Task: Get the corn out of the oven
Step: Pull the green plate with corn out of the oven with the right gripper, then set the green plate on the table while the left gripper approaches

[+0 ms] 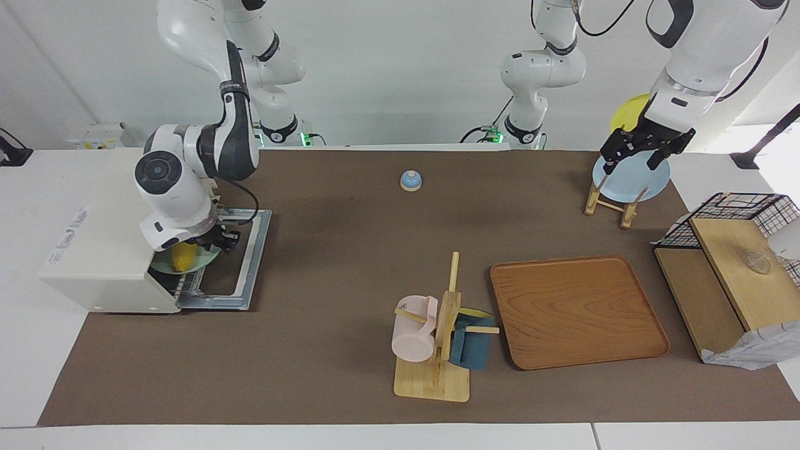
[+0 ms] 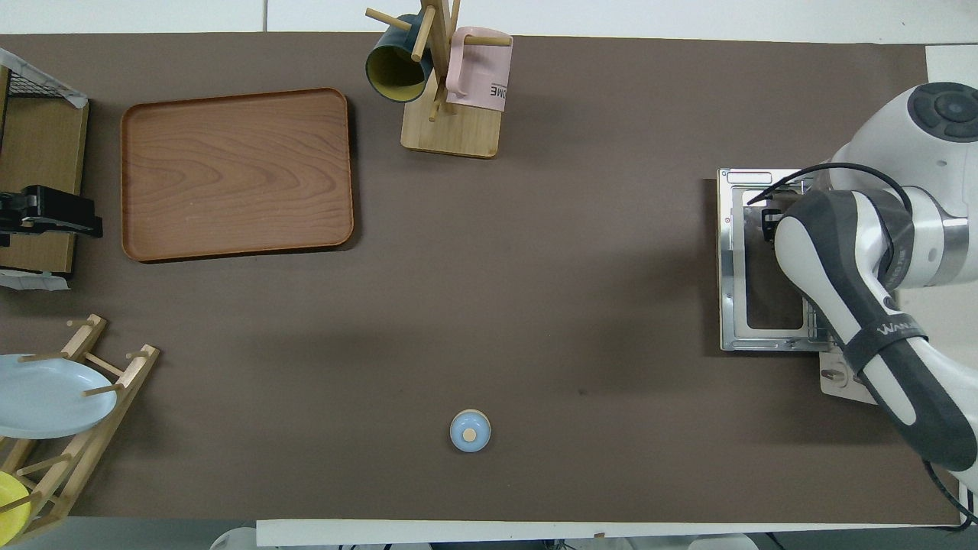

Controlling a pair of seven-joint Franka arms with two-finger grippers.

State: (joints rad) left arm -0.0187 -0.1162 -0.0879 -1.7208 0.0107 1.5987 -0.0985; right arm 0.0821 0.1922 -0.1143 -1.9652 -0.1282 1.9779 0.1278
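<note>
Facing view: right gripper [image 1: 212, 240] reaching into the open oven [image 1: 106, 250] mouth, just above the corn [image 1: 184, 255] lying on a green plate [image 1: 209, 257] inside; finger spread impossible to tell. Left gripper [image 1: 644, 150] waiting near the plate rack [image 1: 609, 200], fingers apart, holding nothing.

Oven [image 1: 106, 250] mouth crowded by the right gripper [image 1: 215, 240] over the lowered door [image 1: 247, 262], wide bare mat [image 1: 350, 250] beside it, mug rack [image 1: 437, 337] well apart
</note>
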